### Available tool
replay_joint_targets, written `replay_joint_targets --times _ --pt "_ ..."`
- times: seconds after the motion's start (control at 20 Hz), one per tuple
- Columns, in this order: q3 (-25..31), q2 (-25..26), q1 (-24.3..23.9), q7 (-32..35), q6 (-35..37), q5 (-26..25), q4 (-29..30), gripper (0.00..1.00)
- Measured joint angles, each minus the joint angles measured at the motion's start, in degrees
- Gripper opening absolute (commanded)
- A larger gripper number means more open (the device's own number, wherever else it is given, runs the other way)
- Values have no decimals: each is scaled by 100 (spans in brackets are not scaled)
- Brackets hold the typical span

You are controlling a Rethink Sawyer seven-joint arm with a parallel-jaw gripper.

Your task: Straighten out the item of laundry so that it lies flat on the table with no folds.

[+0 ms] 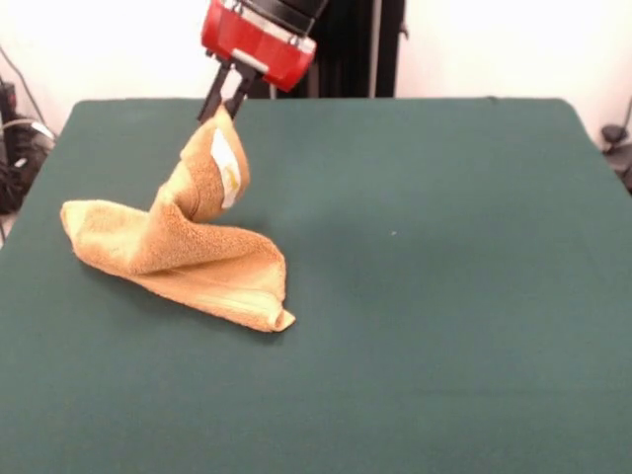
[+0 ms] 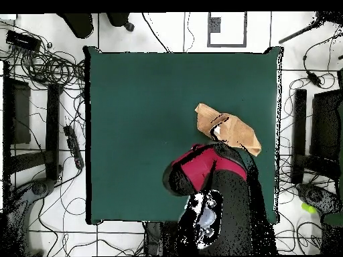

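The orange-tan towel (image 1: 188, 252) lies crumpled and folded on the left part of the dark green table (image 1: 434, 257) in the front view. One corner of it, with the white tag (image 1: 225, 158), is pulled up off the table. My gripper (image 1: 224, 104) is shut on that raised corner, under the red and black arm. In the overhead view the towel (image 2: 231, 128) shows near the table's right side (image 2: 147, 120), partly hidden by the arm; the gripper itself is hidden there.
Cables and dark equipment lie on the floor round the table in the overhead view (image 2: 47, 67). The towel sits close to the table's edge on that side (image 2: 277, 134).
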Motion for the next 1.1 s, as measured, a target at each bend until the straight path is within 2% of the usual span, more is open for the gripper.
replay_joint_targets --times 0.3,0.45,0.65,0.85,0.95,1.1 --pt "-65 -57 -22 17 -2 482 9 0" --pt "41 -303 -292 17 -53 688 176 0" --pt "249 -829 -1100 17 -258 835 582 0" --pt "227 -1112 -1504 17 -357 774 788 0" --pt "433 -1291 -1896 16 -400 817 974 0" --pt "1056 -1574 -2792 -5 -418 1000 1348 0"
